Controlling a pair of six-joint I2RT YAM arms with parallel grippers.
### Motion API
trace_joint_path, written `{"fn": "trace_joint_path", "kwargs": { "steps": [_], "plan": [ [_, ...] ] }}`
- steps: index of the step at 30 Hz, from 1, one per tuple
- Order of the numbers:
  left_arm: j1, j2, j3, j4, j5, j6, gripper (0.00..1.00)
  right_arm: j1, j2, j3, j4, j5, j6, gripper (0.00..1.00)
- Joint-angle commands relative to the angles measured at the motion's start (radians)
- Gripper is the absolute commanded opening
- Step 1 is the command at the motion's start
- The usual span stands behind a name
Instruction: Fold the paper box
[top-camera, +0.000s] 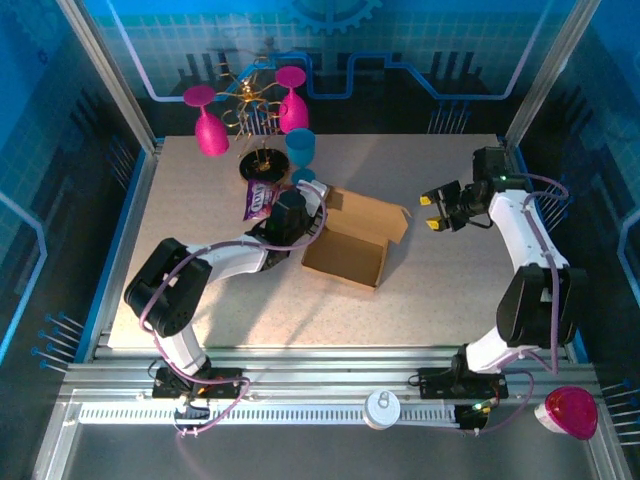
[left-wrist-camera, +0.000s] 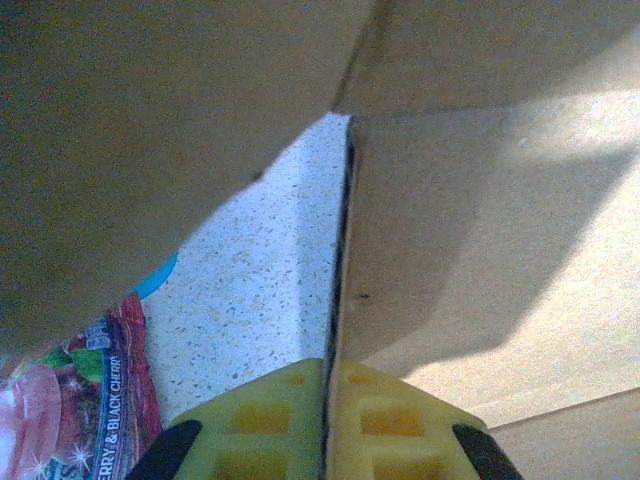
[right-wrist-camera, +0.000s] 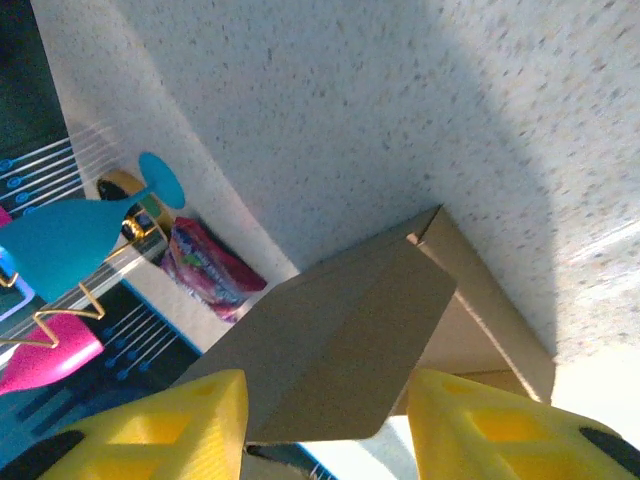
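Purple snack packet (top-camera: 260, 200), pink goblet (top-camera: 209, 128), blue cup (top-camera: 300, 148), gold rack (top-camera: 252, 100)

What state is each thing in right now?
box: open, flaps up, on the table.
left hand: shut on a box wall.
right hand: open, clear of the box.
packet: flat on the table by the rack.
pink glasses: upside down on the rack.

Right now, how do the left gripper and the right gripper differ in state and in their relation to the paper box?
The left gripper is shut, pinching a thin panel edge of the paper box; the right gripper is open, clamping nothing. The left gripper sits at the box's left side by the snack packet; the right gripper hangs off its right flap, apart from it. Both have yellow fingers and face the box.
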Motion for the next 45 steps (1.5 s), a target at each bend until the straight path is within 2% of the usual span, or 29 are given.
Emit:
{"fn": "trace_joint_path", "kwargs": {
  "steps": [1,13,19,32,39,45],
  "plan": [
    [-0.008,-0.034,-0.019,0.064,-0.023,-0.033,0.0,0.003,0.03,-0.047,0.101,-0.148,0.137,0.47],
    [-0.008,-0.009,-0.031,0.087,-0.024,-0.094,0.0,0.043,0.065,-0.193,0.337,-0.253,0.307,0.51],
    [-0.008,-0.001,-0.018,0.083,-0.025,-0.1,0.0,0.065,0.047,-0.25,0.419,-0.262,0.4,0.51],
    [-0.008,0.007,-0.017,0.089,-0.022,-0.113,0.0,0.106,0.065,-0.27,0.518,-0.271,0.493,0.51],
    [-0.008,0.013,-0.009,0.095,-0.022,-0.119,0.0,0.12,0.08,-0.272,0.565,-0.269,0.532,0.46],
    [-0.008,0.021,-0.003,0.097,-0.011,-0.153,0.0,0.127,0.095,-0.279,0.592,-0.269,0.541,0.36]
  ]
}}
